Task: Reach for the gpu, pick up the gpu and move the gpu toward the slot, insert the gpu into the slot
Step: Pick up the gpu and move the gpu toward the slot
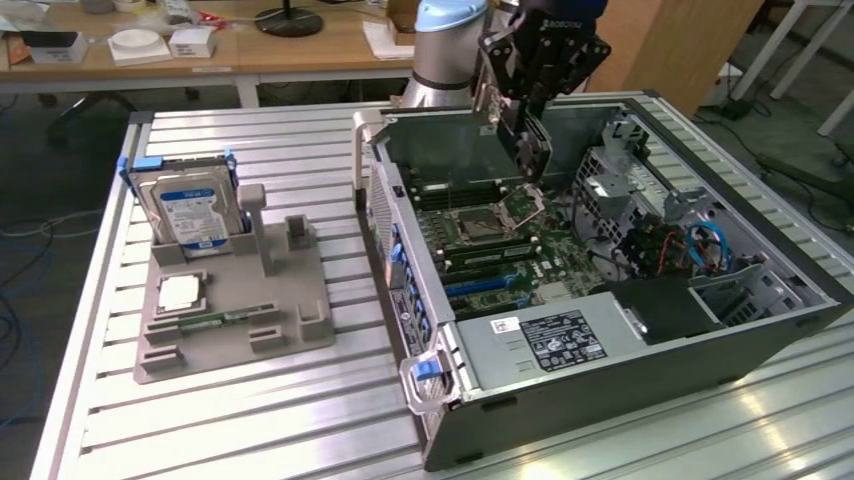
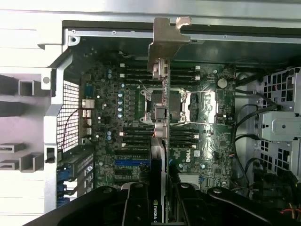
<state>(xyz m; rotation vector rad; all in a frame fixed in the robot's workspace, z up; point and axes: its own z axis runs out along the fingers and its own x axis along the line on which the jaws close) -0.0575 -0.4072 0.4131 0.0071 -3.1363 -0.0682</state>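
My gripper (image 1: pixel 530 105) hangs over the open computer case (image 1: pixel 441 330) and is shut on the gpu (image 1: pixel 529 150), a thin dark card held on edge above the motherboard (image 1: pixel 514 250). In the wrist view the gpu (image 2: pixel 162 117) runs edge-on away from my fingers (image 2: pixel 136 202), with its grey metal bracket (image 2: pixel 165 40) at the far end near the case wall. The card floats above the CPU socket (image 2: pixel 162 106), apart from the board. A blue slot (image 2: pixel 132 162) lies on the board to one side of the card, and it is also seen as the blue slot (image 1: pixel 483 287) in the exterior view.
A grey fixture tray (image 1: pixel 234 330) on the slatted metal table (image 1: pixel 200 430) holds a blue-and-white hard drive (image 1: pixel 191 212), a CPU chip (image 1: pixel 180 292) and a small green memory strip (image 1: pixel 220 320). Inside the case stand a drive cage (image 1: pixel 627 195), cables (image 1: pixel 701 245) and a labelled power supply (image 1: pixel 567 340).
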